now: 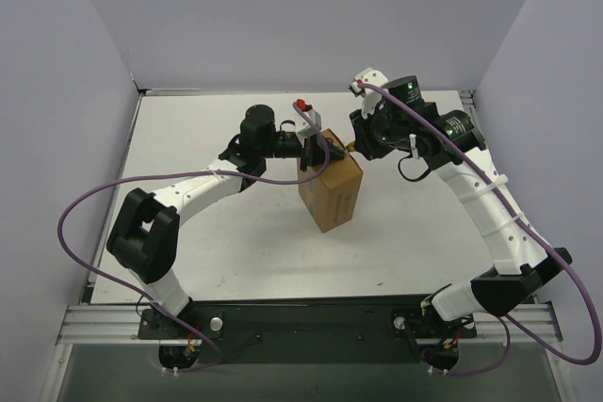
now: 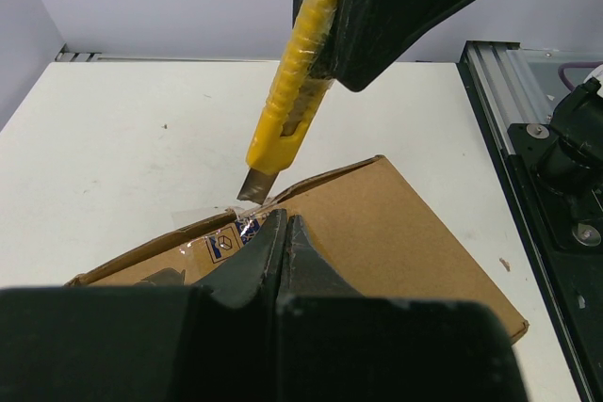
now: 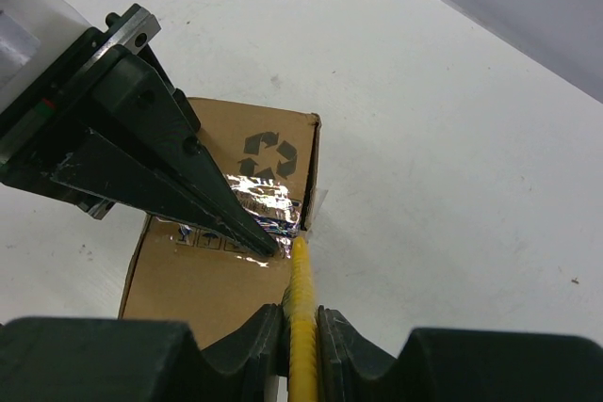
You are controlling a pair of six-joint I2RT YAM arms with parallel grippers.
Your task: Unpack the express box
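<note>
Right gripper [image 3: 301, 315]: jaws pinching the yellow utility knife [image 3: 301, 280] by its handle, one finger on each side. The knife points away from the wrist and down toward the box. The blade [image 2: 254, 185] is out, with its tip at the top edge of the express box [image 1: 334, 197], right at the clear tape [image 3: 264, 204]. Can't tell whether it has cut into the tape or is only touching it.

Left gripper [image 2: 285, 233]: jaws pressed together with only a hairline seam between them and nothing visible in the gap. The tips sit on the taped strip on top of the box, just beside the blade tip. The right wrist view shows both almost meeting at the same spot on the tape.

The tape there is crinkled and shiny and runs across the top face near the far edge. A printed recycling mark [image 3: 268, 152] sits just past it, and small printed marks show under the tape.

The box is brown cardboard and sits on the white table [image 1: 188, 138] about mid-depth, slightly right of centre, turned at an angle to the table edges. Its far end lies under the two grippers. The left arm comes in from the left and the right arm from the right, meeting over that end.
</note>
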